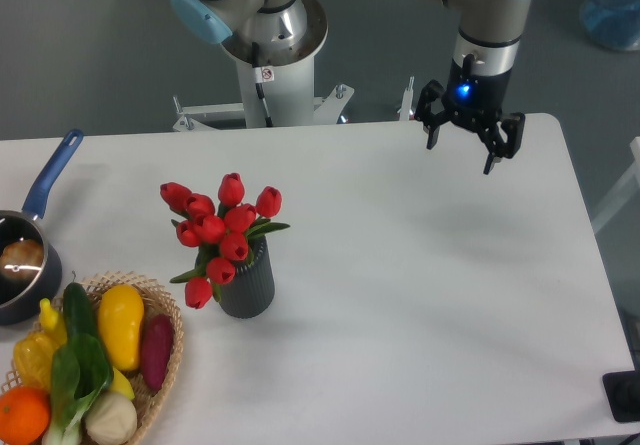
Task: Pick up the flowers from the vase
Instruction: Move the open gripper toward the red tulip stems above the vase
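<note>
Red tulip flowers [222, 227], light and easily crushed, stand in a ribbed dark grey vase [248, 287] toward the table's [420, 295] left edge, best gripped at the stems, while the black hand [470, 143] hangs released near the far right corner.

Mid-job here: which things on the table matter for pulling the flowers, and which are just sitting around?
Job: flowers, standing in the vase; gripper, open, far off above the table's back right.

Lying about: pot with a blue handle; wicker basket of vegetables and fruit.
</note>
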Controlling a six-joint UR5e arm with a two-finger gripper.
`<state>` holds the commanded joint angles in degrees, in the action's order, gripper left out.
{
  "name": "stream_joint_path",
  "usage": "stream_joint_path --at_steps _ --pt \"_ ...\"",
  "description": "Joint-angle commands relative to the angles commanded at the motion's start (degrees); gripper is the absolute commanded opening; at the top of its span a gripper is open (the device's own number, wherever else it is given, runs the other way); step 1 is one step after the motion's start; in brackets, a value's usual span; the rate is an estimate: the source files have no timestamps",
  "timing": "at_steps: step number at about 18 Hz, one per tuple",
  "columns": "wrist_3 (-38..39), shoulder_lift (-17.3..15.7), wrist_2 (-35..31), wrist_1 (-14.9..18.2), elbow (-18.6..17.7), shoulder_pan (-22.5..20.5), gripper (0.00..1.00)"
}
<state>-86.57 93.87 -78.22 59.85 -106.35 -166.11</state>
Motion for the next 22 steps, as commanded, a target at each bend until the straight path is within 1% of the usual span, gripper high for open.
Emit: stream_joint_path --at_steps 4,7,10,12,13,16,19,22 --pt "-0.35 0.09 0.18 -0.09 -0.26 0.7 1.0" --pt "-0.18 0.17 -0.52 -0.26 -1.23 2.63 1.0" --pt "-0.18 -0.35 0.0 -0.61 -4.12 2.81 1.0" --pt "0.08 -0.7 1.75 -0.62 -5.53 3.34 1.0" --pt "0.17 -0.53 4.02 -0.53 -5.62 4.3 1.0" --pt "-0.53 -0.09 11.58 -0.53 -6.85 4.75 1.0" --pt "-0.44 0.35 21.15 -0.35 -7.47 6.23 1.0" --pt "-0.44 2.37 28.45 -0.35 -7.73 7.47 1.0"
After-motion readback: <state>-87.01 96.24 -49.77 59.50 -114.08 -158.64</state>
